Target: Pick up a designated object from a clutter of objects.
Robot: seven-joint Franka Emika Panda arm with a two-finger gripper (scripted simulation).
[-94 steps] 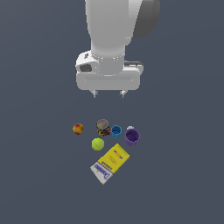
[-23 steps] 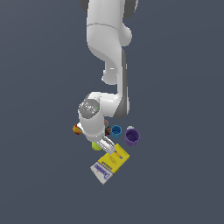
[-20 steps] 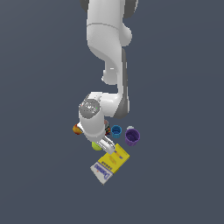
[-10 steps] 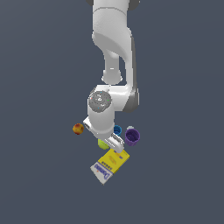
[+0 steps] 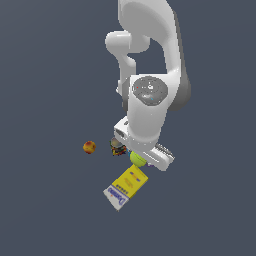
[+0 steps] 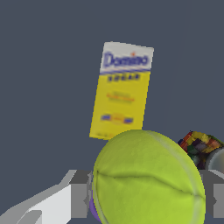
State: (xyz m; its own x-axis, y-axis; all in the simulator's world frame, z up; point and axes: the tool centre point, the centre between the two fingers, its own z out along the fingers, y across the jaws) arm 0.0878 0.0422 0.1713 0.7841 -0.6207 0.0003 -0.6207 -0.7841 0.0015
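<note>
The yellow-green tennis ball [image 5: 136, 159] with a pale seam is held between my gripper's fingers [image 6: 79, 195], lifted above the floor. My gripper [image 5: 138, 158] is shut on it; in the wrist view the ball [image 6: 148, 179] fills the space between both grey fingers. Below lie the clutter items: the yellow-and-white box [image 5: 126, 187], the dark can [image 5: 117, 147] and the red-yellow fruit ball [image 5: 89, 147]. The box [image 6: 123, 96] and the can [image 6: 199, 145] also show in the wrist view. The blue cup is hidden behind my hand.
A sliver of purple [image 6: 92, 206] shows behind the ball in the wrist view. The arm's white body [image 5: 150, 100] stands over the clutter and hides part of it. Dark grey floor [image 5: 50, 210] surrounds the items.
My gripper has closed on the tennis ball and risen, shifting toward the exterior view's right with the ball. The box, can and fruit ball stay in place.
</note>
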